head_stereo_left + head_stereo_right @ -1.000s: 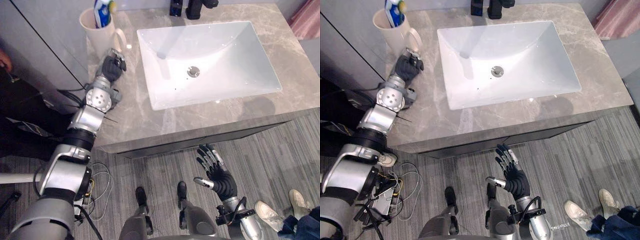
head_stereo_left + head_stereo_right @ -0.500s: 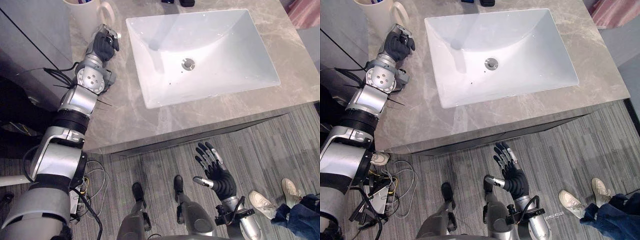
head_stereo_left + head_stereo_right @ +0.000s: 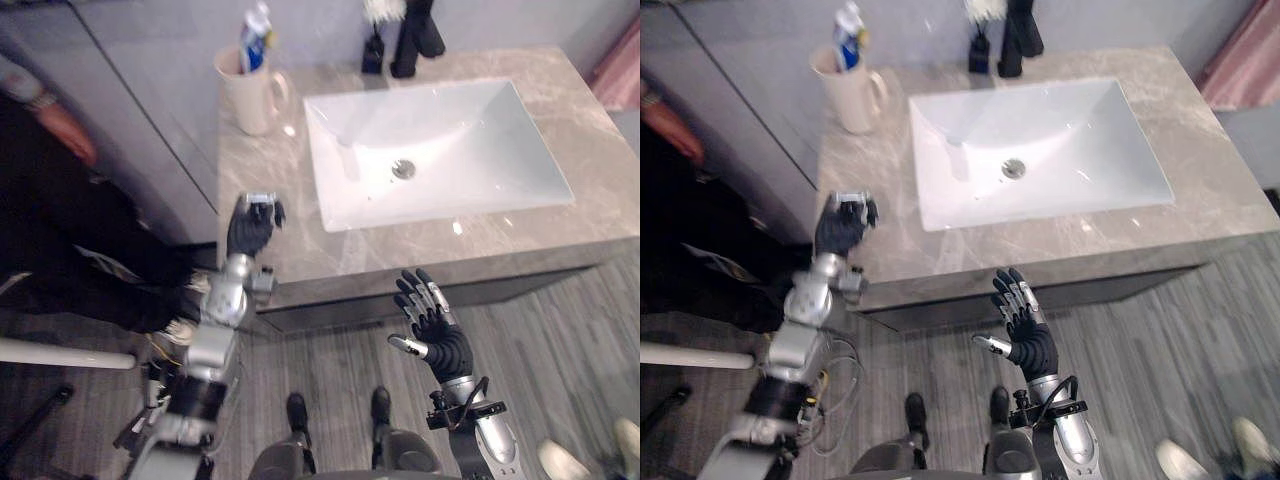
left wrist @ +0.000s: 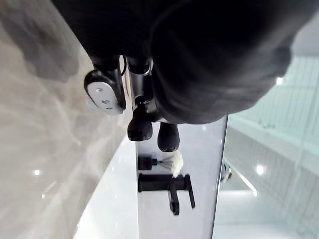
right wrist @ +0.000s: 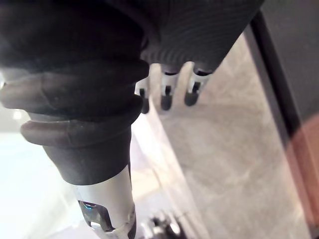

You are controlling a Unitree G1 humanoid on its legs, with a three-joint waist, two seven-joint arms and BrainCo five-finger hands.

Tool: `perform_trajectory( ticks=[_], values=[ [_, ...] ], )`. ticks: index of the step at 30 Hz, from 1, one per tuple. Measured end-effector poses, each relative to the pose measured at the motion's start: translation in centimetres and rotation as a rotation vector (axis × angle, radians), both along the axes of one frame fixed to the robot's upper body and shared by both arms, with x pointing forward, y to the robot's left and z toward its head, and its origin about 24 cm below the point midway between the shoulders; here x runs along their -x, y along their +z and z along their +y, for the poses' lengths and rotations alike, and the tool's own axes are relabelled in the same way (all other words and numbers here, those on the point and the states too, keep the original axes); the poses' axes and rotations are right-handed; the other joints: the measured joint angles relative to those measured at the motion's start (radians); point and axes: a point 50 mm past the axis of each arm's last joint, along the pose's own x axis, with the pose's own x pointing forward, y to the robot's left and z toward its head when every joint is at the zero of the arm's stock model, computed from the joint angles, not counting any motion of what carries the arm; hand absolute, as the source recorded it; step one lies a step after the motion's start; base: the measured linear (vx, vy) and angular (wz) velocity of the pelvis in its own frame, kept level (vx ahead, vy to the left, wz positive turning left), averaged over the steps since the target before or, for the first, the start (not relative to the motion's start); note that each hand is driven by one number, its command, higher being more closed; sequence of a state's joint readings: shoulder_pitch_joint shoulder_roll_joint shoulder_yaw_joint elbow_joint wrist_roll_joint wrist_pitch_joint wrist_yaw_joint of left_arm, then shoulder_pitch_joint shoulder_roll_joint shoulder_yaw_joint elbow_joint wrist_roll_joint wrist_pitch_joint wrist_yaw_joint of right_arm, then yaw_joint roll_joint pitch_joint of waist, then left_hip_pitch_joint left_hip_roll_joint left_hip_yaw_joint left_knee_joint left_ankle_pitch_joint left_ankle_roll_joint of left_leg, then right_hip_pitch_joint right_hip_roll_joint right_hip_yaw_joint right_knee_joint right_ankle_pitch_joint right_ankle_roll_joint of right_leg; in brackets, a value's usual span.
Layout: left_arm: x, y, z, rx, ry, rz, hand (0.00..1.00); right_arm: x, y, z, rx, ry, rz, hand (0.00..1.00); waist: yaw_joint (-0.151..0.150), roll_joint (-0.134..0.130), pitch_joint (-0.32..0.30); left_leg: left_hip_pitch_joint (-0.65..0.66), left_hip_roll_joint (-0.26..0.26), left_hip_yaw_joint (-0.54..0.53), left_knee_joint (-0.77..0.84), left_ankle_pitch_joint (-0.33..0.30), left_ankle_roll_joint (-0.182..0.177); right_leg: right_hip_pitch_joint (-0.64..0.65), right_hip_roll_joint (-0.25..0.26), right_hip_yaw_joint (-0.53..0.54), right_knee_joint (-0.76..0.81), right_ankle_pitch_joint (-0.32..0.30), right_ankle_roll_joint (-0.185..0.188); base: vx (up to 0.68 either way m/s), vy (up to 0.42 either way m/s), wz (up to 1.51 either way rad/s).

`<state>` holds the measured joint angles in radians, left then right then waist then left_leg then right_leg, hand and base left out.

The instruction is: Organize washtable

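Cream ceramic mug (image 3: pixel 247 95) with blue-white toothpaste tube (image 3: pixel 256 28) stands back-left of white rectangular sink (image 3: pixel 470 110). My left hand (image 3: pixel 250 228) clenched, empty, front-left of sink; right hand (image 3: pixel 432 325) splayed in front. Probably wrap-up; next I'd lower arms.

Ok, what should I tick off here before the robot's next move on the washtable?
1. Left hand empty: ok, fingers curled with nothing seen in them, over the counter's front left corner.
2. Right hand free: ok, open, below the counter's front edge.
3. Mug upright: ok, back left of the counter, with a tube standing in it.
4. Left hand apart from the mug: ok.
5. What the small dark item beside the faucet is: a vase with white flowers.
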<state>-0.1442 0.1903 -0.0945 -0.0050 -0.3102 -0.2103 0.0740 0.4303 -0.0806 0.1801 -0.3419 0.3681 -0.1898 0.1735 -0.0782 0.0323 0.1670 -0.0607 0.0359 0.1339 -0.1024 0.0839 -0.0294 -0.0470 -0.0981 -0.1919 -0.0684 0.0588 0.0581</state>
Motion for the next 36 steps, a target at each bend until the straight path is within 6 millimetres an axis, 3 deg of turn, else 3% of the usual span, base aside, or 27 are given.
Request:
perform_trajectory(
  ticks=[4, 10, 14, 18, 21, 26, 27, 36],
  values=[
    [2.9, -0.9, 0.8, 0.119, 0.033, 0.005, 1.0, -0.4, -0.1, -0.8, 0.025, -0.059, 0.001, 0.0, 0.03, 0.022, -0.047, 0.014, 0.0, -0.027, 0.0, 0.0, -0.001, 0.024, -0.002, -0.03, 0.01, -0.014, 0.003, -0.03, 0.008, 0.22],
    [6.9, -3.0, 2.9, 0.211, 0.126, 0.07, 1.0, 0.2, -0.9, -2.0, 0.035, -0.122, 0.045, 0.0, 0.039, 0.001, -0.107, 0.041, 0.0, -0.056, 0.0, 0.001, -0.002, 0.064, -0.007, -0.054, 0.011, -0.022, 0.005, -0.01, 0.007, 0.13],
    [10.0, -5.8, 2.6, 0.265, 0.136, 0.198, 1.0, 2.6, -3.3, -2.7, 0.041, -0.153, 0.183, 0.0, 0.04, -0.016, -0.124, 0.064, -0.004, -0.061, 0.0, -0.001, 0.0, 0.088, -0.012, -0.058, 0.014, -0.034, 0.013, 0.0, 0.007, 0.05],
    [12.2, -9.2, 1.0, 0.375, 0.077, 0.367, 1.0, 5.0, -4.7, -2.8, 0.028, -0.16, 0.289, 0.0, 0.04, -0.017, -0.131, 0.075, -0.002, -0.058, -0.001, -0.01, 0.001, 0.099, -0.011, -0.056, 0.019, -0.041, 0.017, -0.02, -0.001, -0.01],
    [13.2, -11.0, -0.9, 0.439, 0.009, 0.474, 1.0, 5.6, -5.0, -2.4, 0.043, -0.147, 0.317, 0.0, 0.039, -0.018, -0.136, 0.074, 0.001, -0.05, -0.001, -0.011, 0.003, 0.098, -0.011, -0.053, 0.025, -0.043, 0.02, -0.05, -0.001, -0.05],
    [13.7, -11.9, -3.3, 0.472, -0.1, 0.548, 1.0, 6.0, -5.2, -1.5, 0.04, -0.115, 0.336, 0.0, 0.038, -0.019, -0.159, 0.074, 0.001, -0.045, -0.001, -0.011, 0.003, 0.094, -0.011, -0.048, 0.03, -0.048, 0.028, 0.0, 0.0, -0.01],
    [13.6, -11.9, -3.5, 0.472, -0.112, 0.548, 0.0, 6.0, -5.3, -1.5, 0.038, -0.112, 0.34, 0.0, 0.038, -0.02, -0.161, 0.075, 0.001, -0.044, -0.001, -0.011, 0.003, 0.093, -0.011, -0.047, 0.03, -0.048, 0.028, 0.0, 0.0, 0.0],
    [13.8, -12.8, -4.8, 0.436, -0.191, 0.616, 0.0, 6.5, -7.1, -1.2, 0.029, -0.107, 0.426, 0.0, 0.038, -0.018, -0.167, 0.077, 0.001, -0.03, 0.0, -0.009, -0.001, 0.076, -0.011, -0.028, 0.032, -0.046, 0.031, 0.02, -0.002, -0.05]
  ],
)
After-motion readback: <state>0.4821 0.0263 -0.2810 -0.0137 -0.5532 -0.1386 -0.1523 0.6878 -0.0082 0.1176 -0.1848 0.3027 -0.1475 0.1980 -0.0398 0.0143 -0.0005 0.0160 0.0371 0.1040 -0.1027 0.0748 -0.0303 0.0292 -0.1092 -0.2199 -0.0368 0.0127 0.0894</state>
